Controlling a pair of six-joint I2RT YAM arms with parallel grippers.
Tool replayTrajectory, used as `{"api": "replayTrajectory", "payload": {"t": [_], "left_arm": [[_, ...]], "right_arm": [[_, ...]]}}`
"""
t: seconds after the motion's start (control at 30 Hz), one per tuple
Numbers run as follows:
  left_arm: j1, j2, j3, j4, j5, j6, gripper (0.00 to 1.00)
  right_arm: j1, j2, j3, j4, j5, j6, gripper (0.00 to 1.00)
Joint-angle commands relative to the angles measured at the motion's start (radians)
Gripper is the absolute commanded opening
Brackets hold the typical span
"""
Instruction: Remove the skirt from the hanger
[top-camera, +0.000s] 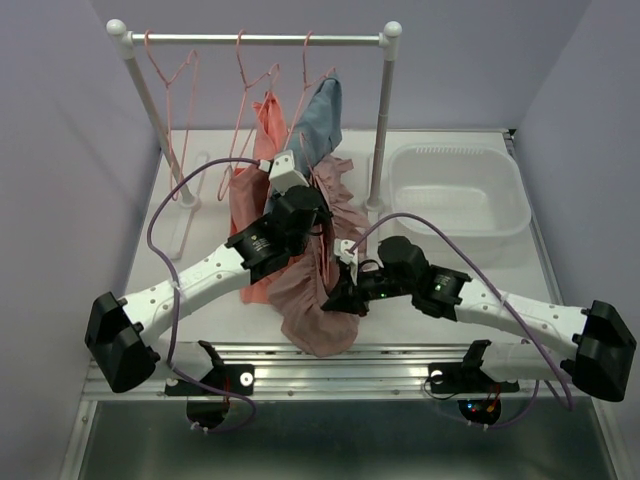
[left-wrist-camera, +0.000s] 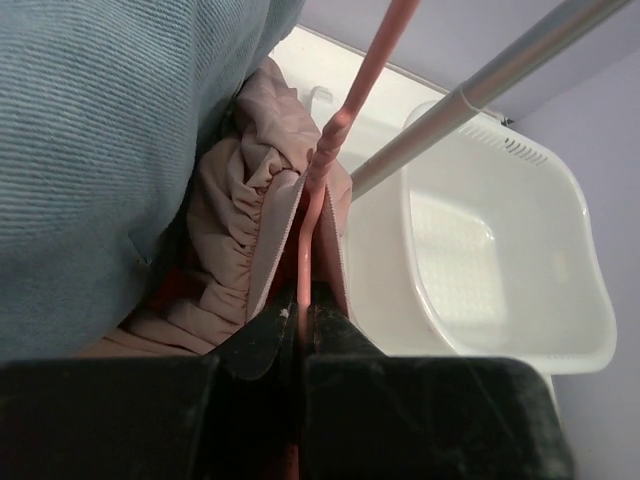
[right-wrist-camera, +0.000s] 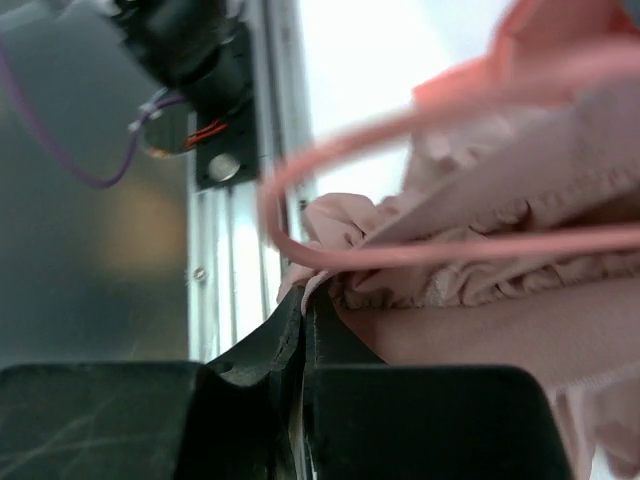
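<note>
Above the white table (top-camera: 500, 260), left pincer (left-wrist-camera: 302, 310) clamps the hanger (left-wrist-camera: 335, 130), right pincer (right-wrist-camera: 305, 300) pinches the skirt (right-wrist-camera: 480, 330).

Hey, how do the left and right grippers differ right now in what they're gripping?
The left gripper clamps the pink wire of the hanger; the right gripper pinches the gathered edge of the skirt. The left gripper works farther back, near the rail; the right gripper sits nearer the arms' bases. Both are shut.
</note>
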Motion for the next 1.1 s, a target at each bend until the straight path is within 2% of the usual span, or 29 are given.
{"api": "replayTrajectory", "payload": {"t": [0.0, 0.2, 0.47, 0.53, 0.67, 0.8, 0.97, 1.03, 1.07], "left_arm": [[0.028, -0.064, 0.071, 0.134, -0.016, -0.007, 0.00], [0.026, -0.131, 0.026, 0.103, 0.160, 0.020, 0.00], [0.015, -0.199, -0.023, -0.062, 0.295, 0.065, 0.00], [-0.010, -0.223, -0.049, -0.087, 0.334, 0.057, 0.00], [-0.049, -0.256, -0.076, -0.159, 0.308, 0.040, 0.00], [-0.090, -0.297, -0.115, -0.258, 0.294, 0.039, 0.00], [-0.159, -0.403, -0.174, -0.276, 0.326, 0.052, 0.00], [-0.167, -0.452, -0.179, -0.312, 0.283, 0.049, 0.00], [-0.167, -0.461, -0.170, -0.378, 0.195, 0.019, 0.00]], "right_arm": [[0.031, -0.055, -0.085, 0.114, 0.193, 0.152, 0.01], [0.031, -0.082, -0.122, 0.127, 0.664, 0.201, 0.01], [0.022, -0.029, -0.040, 0.125, 1.035, 0.255, 0.01], [0.011, 0.005, 0.005, 0.125, 1.210, 0.268, 0.01], [-0.033, 0.042, 0.040, 0.124, 1.294, 0.279, 0.01], [-0.055, 0.022, 0.071, 0.125, 1.283, 0.264, 0.01], [-0.055, -0.030, 0.085, 0.124, 1.336, 0.202, 0.01], [-0.055, -0.061, 0.086, 0.122, 1.361, 0.183, 0.01], [-0.055, -0.071, 0.095, 0.122, 1.360, 0.173, 0.01]]}}
